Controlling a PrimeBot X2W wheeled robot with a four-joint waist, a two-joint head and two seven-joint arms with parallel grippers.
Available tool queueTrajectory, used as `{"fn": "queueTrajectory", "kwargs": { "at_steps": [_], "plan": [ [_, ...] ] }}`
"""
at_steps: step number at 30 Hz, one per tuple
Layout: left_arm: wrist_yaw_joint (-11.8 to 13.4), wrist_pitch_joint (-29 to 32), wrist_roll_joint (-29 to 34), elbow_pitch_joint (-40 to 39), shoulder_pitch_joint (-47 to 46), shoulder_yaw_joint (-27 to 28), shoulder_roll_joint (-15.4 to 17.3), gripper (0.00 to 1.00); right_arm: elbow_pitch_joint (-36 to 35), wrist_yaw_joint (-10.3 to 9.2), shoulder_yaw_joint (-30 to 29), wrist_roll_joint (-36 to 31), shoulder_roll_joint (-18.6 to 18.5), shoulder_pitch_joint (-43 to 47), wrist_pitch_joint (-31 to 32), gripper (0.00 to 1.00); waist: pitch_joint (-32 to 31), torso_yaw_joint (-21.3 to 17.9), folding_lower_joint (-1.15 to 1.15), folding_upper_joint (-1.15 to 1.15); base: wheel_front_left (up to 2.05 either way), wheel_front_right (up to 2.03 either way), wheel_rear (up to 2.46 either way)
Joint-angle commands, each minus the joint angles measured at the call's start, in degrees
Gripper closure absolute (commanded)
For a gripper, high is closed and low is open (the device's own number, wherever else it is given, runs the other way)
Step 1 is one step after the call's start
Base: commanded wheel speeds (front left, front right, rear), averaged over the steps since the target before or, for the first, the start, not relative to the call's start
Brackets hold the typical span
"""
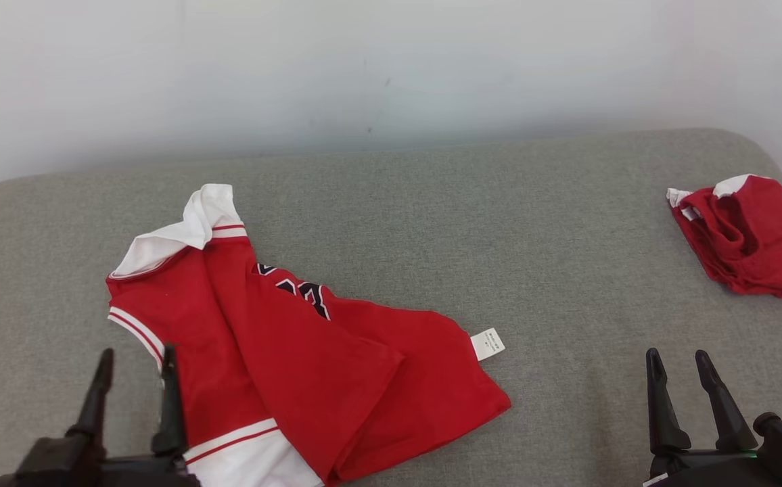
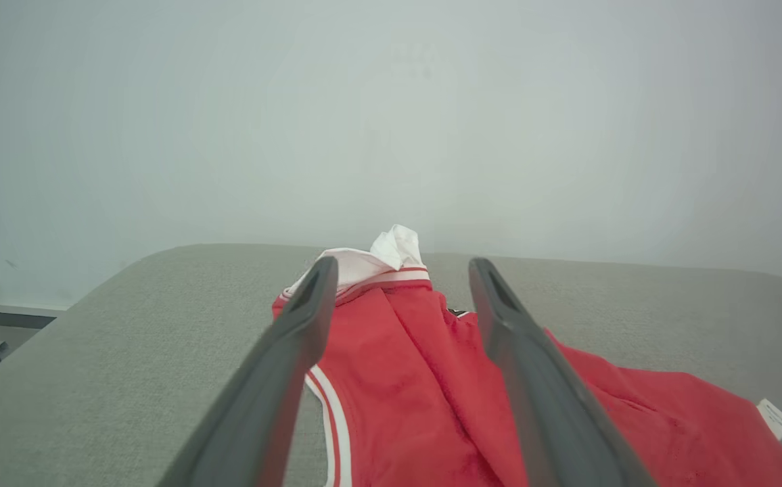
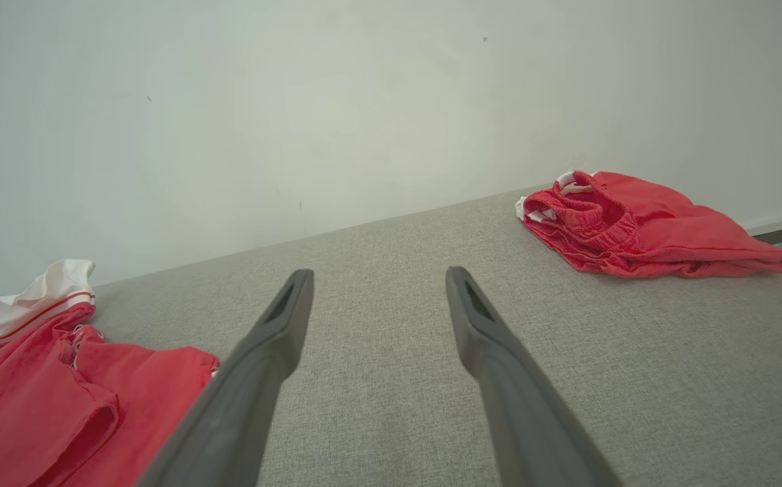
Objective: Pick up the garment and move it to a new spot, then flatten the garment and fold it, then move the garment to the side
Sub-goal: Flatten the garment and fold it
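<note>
Thin smooth red cloth garment [image 1: 296, 358] on coarse matt grey fabric surface [image 1: 567, 270]

Red jersey [image 1: 283, 352] with white stripe trim, navy numbers, grey surface [image 1: 567, 270], dark fingers [image 1: 661, 399]

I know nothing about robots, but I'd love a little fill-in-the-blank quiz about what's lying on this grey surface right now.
1. The red jersey with dark numbers lies on the ____ side of the grey surface.
2. The small tag at the jersey's edge is ____ in colour.
3. Both the left end effector and the right end effector have their jaws ____.
4. The second red garment lies bunched at the far ____.

Missing words: left; white; open; right
</note>
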Motion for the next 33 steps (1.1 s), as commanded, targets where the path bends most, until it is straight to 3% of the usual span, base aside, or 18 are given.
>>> {"fn": "queueTrajectory", "kwargs": {
  "at_steps": [1,7,16,24,33],
  "plan": [
    [0.2,-0.2,1.1,-0.2,-0.1,1.8,-0.1,0.00,-0.2,-0.15,-0.1,-0.1,-0.1,0.1,0.0,0.00,0.2,-0.4,0.00,0.00,0.00,0.00,0.00],
    [-1.9,-0.2,2.3,0.8,0.6,6.3,-0.7,0.00,0.0,-0.15,0.0,-0.2,0.0,0.0,0.0,0.00,0.3,-0.7,0.00,0.00,0.00,0.00,0.00],
    [-4.6,-0.2,4.8,2.2,1.1,8.3,-3.2,0.00,0.6,-0.15,1.6,-0.1,-0.9,-1.0,0.0,0.00,0.0,0.6,0.00,0.00,0.00,0.00,0.00],
    [-6.3,-0.2,6.4,2.5,-0.1,9.0,-4.3,0.00,3.2,-0.15,11.1,0.8,-2.5,-6.1,1.1,0.00,0.9,2.8,0.00,0.00,0.00,0.00,0.00],
    [-7.8,-0.2,7.7,3.3,-1.6,8.4,-6.2,0.00,12.7,-0.15,24.0,3.6,-2.3,-15.7,2.5,0.00,3.1,7.0,0.00,0.00,0.00,0.00,0.00]
  ]
}}
